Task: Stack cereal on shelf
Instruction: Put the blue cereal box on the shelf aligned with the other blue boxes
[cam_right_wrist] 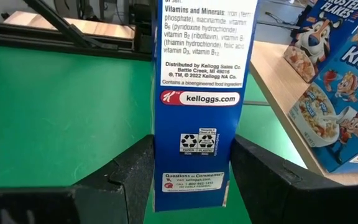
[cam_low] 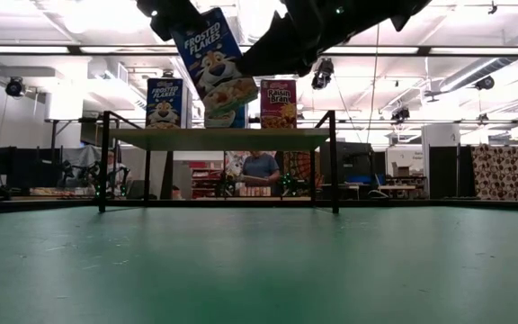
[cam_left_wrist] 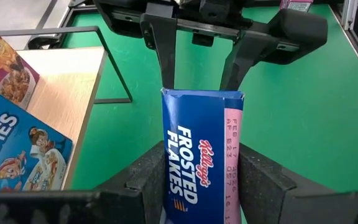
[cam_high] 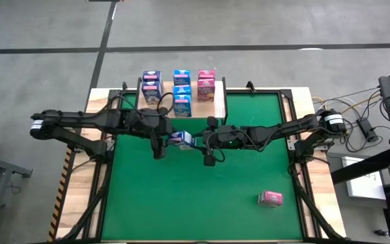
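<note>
A blue Frosted Flakes cereal box [cam_high: 181, 139] hangs in the air over the middle of the green mat, between my two grippers. My left gripper [cam_high: 171, 139] comes from the table's left and is shut on one end of it. My right gripper [cam_high: 196, 140] comes from the right and is shut on the other end. The low view shows the box [cam_low: 214, 63] tilted, higher than the shelf [cam_low: 214, 138]. The light wooden shelf [cam_high: 219, 105] stands at the far edge on black legs and carries several upright cereal boxes [cam_high: 181, 91]. My left gripper pinches the box's two wide faces between its fingers, at the end nearest it [cam_left_wrist: 169, 186]. Its fingers slant down from the table's left and lie along the box. The box is lifted clear and tilted. My right gripper pinches the same two wide faces at the opposite end [cam_right_wrist: 161, 174]. Its fingers [cam_left_wrist: 163, 56] come nearly level from the table's right. The narrow side panel faces the wrist camera.
A pink cereal box [cam_high: 271, 198] lies on its side on the mat near the front right. Black frame rails [cam_high: 296, 169] run along the mat's sides. On the shelf, purple [cam_high: 152, 85], blue and pink [cam_high: 206, 85] boxes stand side by side.
</note>
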`<state>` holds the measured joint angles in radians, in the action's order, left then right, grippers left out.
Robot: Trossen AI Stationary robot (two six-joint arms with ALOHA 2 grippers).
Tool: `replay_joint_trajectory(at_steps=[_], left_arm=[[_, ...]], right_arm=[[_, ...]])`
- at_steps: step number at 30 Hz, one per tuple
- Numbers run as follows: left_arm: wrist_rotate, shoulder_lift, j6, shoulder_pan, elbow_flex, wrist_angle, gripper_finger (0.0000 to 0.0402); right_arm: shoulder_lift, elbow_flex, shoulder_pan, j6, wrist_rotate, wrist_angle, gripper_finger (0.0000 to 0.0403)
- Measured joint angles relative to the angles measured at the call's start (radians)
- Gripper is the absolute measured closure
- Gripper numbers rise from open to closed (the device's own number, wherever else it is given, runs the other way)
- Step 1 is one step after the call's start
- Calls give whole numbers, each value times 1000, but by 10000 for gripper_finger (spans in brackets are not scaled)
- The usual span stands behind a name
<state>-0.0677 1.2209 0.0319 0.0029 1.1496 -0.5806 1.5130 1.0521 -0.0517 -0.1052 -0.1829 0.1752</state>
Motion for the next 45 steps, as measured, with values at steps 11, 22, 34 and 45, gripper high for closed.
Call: replay_joint_trajectory(at_steps=[11,22,34,45], left_arm=[[0,-29,0,0,0,-6,254],[-4,-29,-7,1,0,-8,254],[-66,-18,-26,-1,178,-340,254],[-292,40,119,8,387,-730,254]], right_arm=[[-4,0,-2,7,6,29,226],[-6,0,-2,58,8,31,150],[-118,1,-2,38,8,-72,90],[-209,1,0,-53,8,-148,102]])
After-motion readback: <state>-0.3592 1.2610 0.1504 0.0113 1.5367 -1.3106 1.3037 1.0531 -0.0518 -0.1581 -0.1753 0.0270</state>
